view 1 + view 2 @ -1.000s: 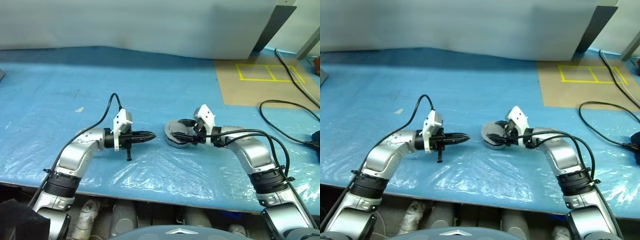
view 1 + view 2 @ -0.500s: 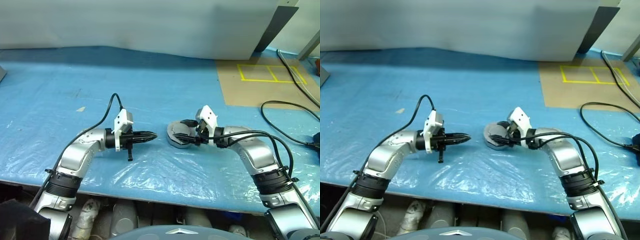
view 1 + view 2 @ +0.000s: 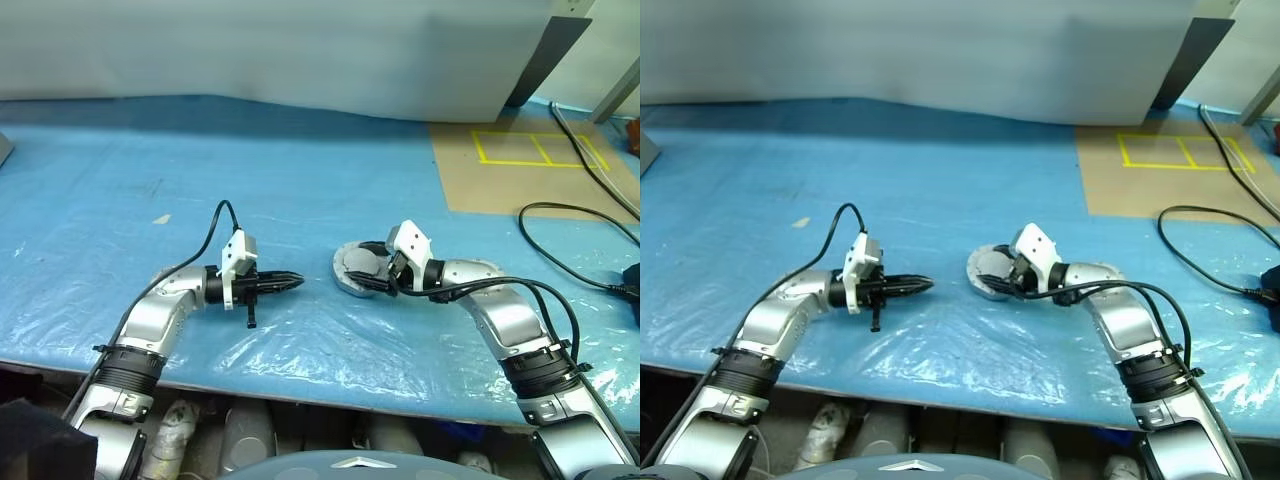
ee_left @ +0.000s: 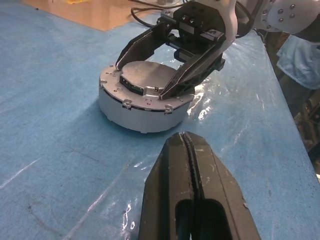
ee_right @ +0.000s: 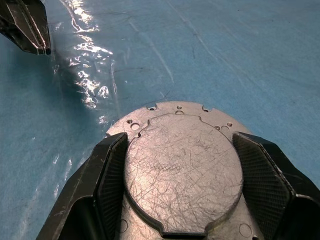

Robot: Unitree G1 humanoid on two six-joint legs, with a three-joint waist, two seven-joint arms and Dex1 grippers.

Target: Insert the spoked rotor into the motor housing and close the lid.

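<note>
Nearest the robot, both arms reach out over the blue plastic-covered tabletop [image 3: 300,190], tips turned toward each other

Left gripper [image 3: 290,282]: its fingers [image 4: 192,165] are pressed together into one closed point, nothing between them. It sits low over the sheet and points across toward the motor housing [image 4: 142,102], apart from it, with a strip of bare sheet between

Right gripper [image 5: 177,150]: fingers [image 5: 112,165] spread wide, one on each side of the lid [image 5: 182,167]. The lid lies grey face up, flat in the recess on top of the housing, its outline matching the cut-out of the housing's flange. The pads stand at the lid's edge on both sides, gripping it

The housing is held upright a little above the tabletop between the right gripper's fingers. Spoked rotor: presumably already under the lid, not confirmed

Judgement: lid appears seated, so the task looks close to done. The relation that matters is that the lid's flat face points straight up and lies directly between the right fingers, so the right arm is much the nearer. Any final press should go straight down along the housing's axis; any release should open outward and lift clear without dragging the lid sideways

Farther back: a brown board [image 3: 520,165] with yellow tape squares and black cables [image 3: 570,215] at the far right
</note>
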